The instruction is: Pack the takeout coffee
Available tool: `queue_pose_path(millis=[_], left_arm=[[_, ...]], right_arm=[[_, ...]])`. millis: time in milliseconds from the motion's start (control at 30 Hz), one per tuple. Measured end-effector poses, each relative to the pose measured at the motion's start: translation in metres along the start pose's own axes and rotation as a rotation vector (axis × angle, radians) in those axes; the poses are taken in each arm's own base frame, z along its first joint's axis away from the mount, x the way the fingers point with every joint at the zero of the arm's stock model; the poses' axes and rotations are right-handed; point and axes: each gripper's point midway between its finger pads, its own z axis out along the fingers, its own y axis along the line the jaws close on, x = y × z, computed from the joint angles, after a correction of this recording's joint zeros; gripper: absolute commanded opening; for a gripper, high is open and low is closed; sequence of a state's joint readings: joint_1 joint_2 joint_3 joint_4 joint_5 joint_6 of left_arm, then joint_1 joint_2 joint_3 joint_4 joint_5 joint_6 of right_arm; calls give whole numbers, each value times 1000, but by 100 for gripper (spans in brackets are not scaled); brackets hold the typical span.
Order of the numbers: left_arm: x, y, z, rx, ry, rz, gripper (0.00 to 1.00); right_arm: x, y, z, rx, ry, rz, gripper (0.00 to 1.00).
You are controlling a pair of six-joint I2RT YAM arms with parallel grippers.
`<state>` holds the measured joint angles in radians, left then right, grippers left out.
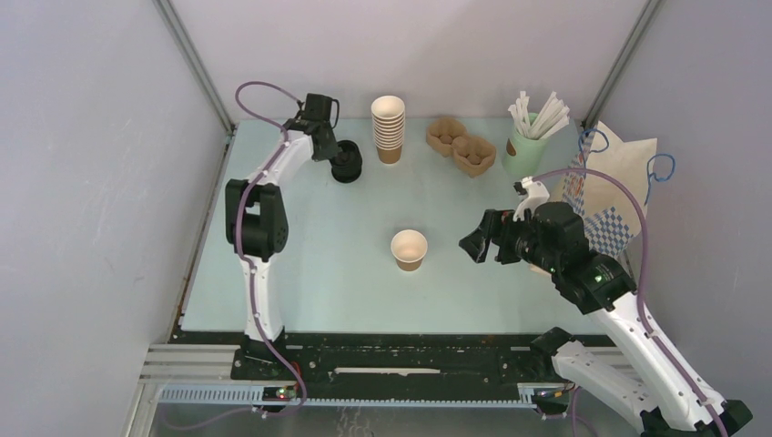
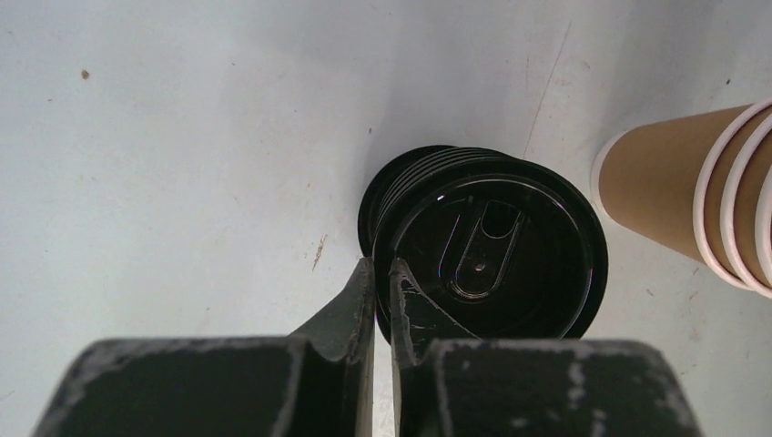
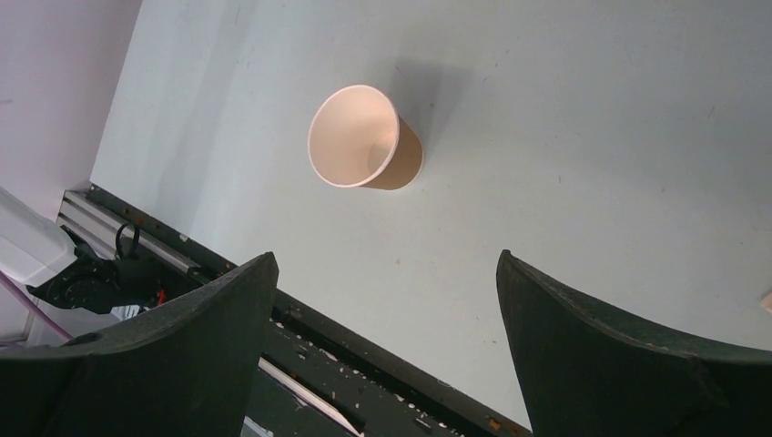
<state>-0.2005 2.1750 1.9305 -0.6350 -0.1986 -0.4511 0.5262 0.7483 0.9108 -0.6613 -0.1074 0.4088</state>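
- Pale blue-green bench, smooth and lightly scuffed, is enclosed by plain grey walls.
- The small tapered brown kraft paper cup with a white inside and rolled rim is taken as the landmark. It stands upright on bare bench, mouth up and empty, so its long axis is vertical.
- The right pincer is held just to the right of that cup, level with it and clear of it. Its broad black jaws are spread to their widest and nothing is held.
- In the right wrist view the cup is seen ahead of the right pincer and slightly to one side. This arm is judged much the nearer.
- The left pincer is placed well beyond the cup and to its left, over a stack of glossy black plastic lids with sip slots.
- Its jaws are closed to a thin slit at the top lid's rim. Whether the rim is nipped cannot be told.
- A tall stack of nested kraft cups stands behind the cup.
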Motion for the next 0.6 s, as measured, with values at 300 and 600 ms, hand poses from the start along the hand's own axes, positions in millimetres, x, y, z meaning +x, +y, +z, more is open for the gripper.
queue_pose_path(millis=[300, 600], left_arm=[[5, 2, -1, -10, 16, 14, 1], [5, 6, -1, -18, 21, 20, 3]], right_arm=[[1, 1, 10, -10, 3, 9, 99], [-10, 30, 91, -83, 77, 5, 95]])
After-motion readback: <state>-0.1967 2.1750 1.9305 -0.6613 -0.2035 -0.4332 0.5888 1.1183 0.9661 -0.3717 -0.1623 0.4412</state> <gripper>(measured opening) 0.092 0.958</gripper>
